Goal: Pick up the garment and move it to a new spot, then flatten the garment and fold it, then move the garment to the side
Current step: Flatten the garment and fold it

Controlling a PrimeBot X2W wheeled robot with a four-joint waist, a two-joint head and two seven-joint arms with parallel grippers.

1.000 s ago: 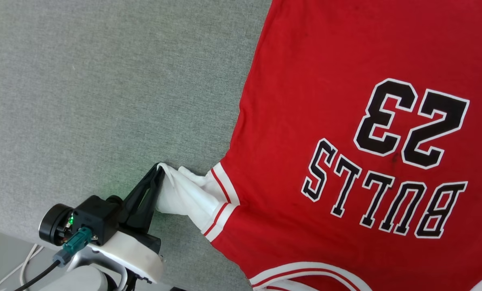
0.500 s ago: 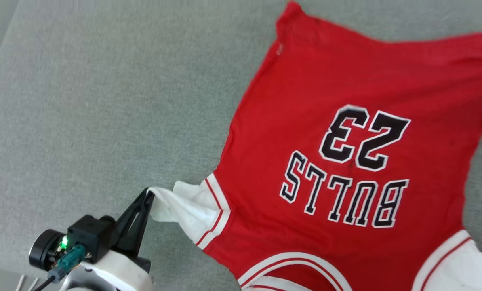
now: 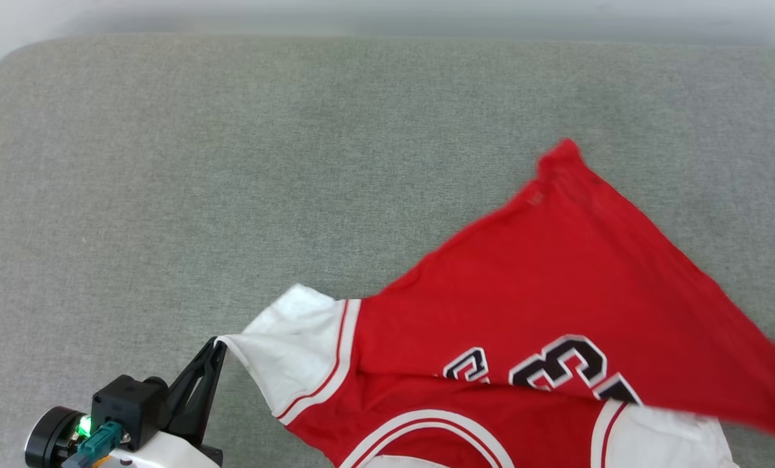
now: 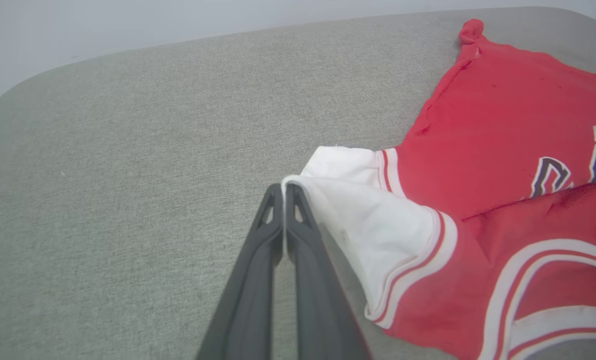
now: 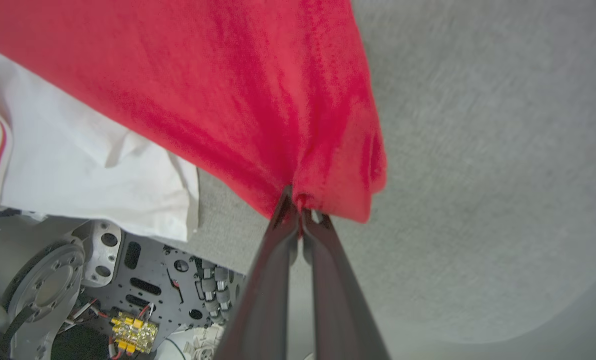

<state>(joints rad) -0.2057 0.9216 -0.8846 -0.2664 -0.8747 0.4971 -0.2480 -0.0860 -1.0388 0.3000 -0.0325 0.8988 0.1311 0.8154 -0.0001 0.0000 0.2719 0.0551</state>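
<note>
Moving and spreading the garment looks under way, not finished. The left gripper [image 3: 218,342] is pressed together on the edge of a white sleeve [image 4: 372,225], and the garment [image 3: 556,273] stretches away from its fingertips across the grey cushion [image 3: 231,162]. The right gripper [image 5: 301,202] pinches a bunched red corner, with cloth draping up and away from its tips, clear of the cushion. A slack red ridge lies partly over the numerals, which still face up, so I judge the fold not yet begun. Smoothing the garment, folding it and shifting it aside remain.
</note>
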